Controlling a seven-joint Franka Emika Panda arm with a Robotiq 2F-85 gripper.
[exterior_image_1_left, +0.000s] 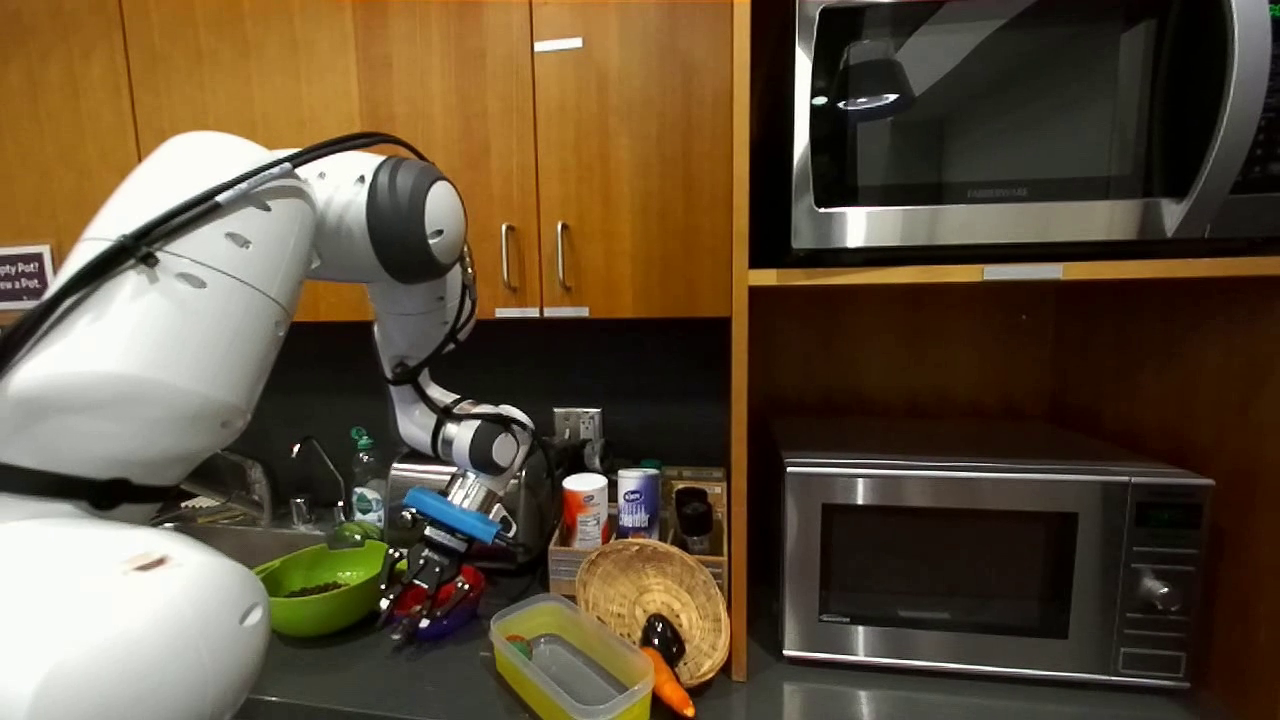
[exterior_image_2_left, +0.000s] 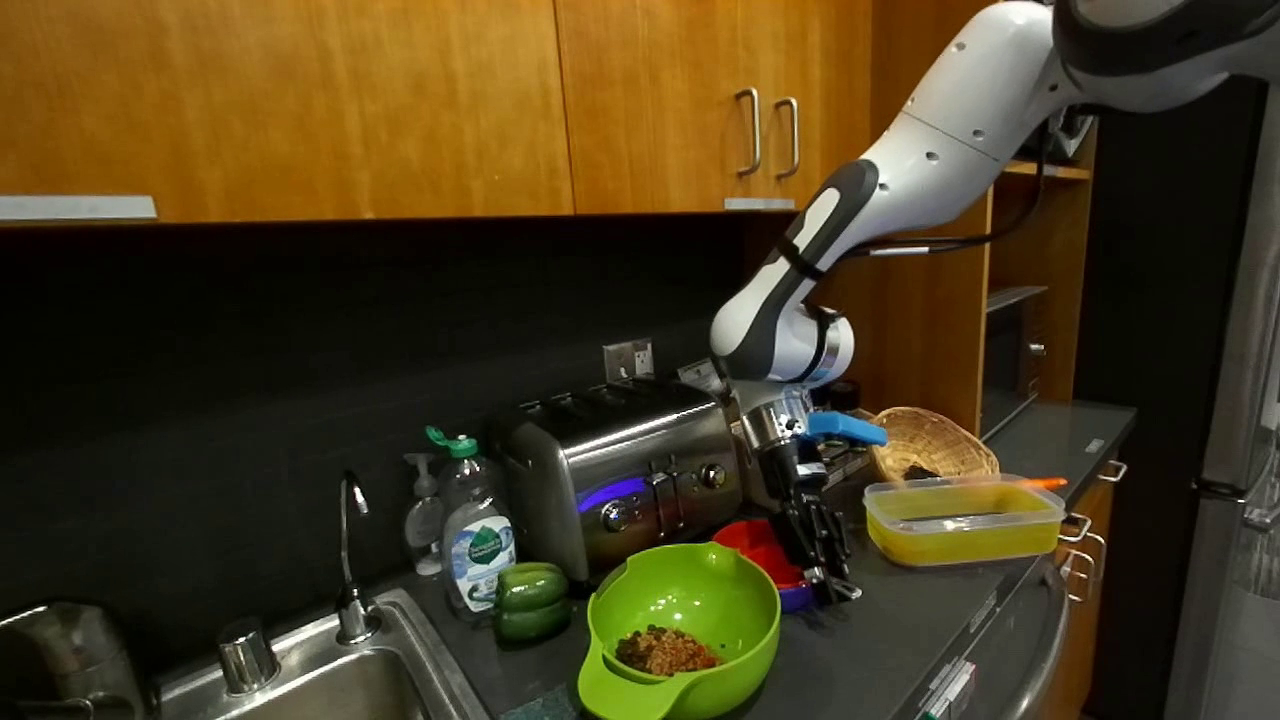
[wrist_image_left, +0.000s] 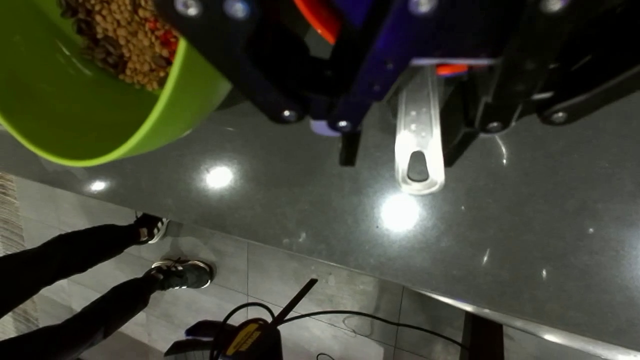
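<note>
Flat, silvery, metal-looking handle (wrist_image_left: 418, 134) juts over dark grey tabletop (wrist_image_left: 300, 205), inner end hidden near round red-and-blue bowl (exterior_image_2_left: 755, 545). Black two-fingered hand (wrist_image_left: 399, 159) straddles it, unclosed. Probably light, stiff, slick; pinch behind slot.

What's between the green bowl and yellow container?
The red bowl, blue showing beneath it, and the gripper, in both exterior views. Wrist view: a metal handle between the gripper's jaws.
</note>
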